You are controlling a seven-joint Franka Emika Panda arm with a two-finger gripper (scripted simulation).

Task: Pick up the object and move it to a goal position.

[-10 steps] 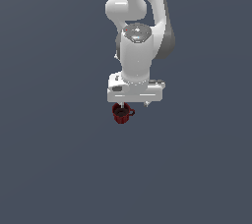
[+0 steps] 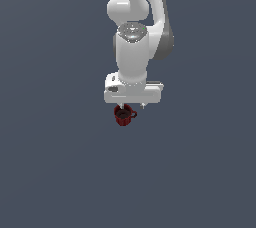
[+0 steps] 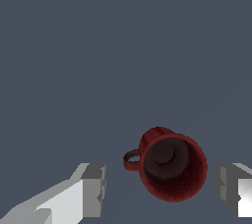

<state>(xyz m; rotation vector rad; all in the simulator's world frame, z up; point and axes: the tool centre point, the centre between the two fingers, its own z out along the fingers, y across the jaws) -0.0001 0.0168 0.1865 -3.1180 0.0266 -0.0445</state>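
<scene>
Just small dark-red mug w/ side handle, dark inside.

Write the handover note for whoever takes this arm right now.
Gripper: open, fingers still above the mug, not touching it.
Mug: dark red, standing upright on the grey floor, mouth up, handle pointing toward one finger. In the exterior view it sits right under the hand.
Done: gripper lined up over the mug.
Left: lower to the mug, close, lift, carry to the goal; no goal marker shows.
</scene>
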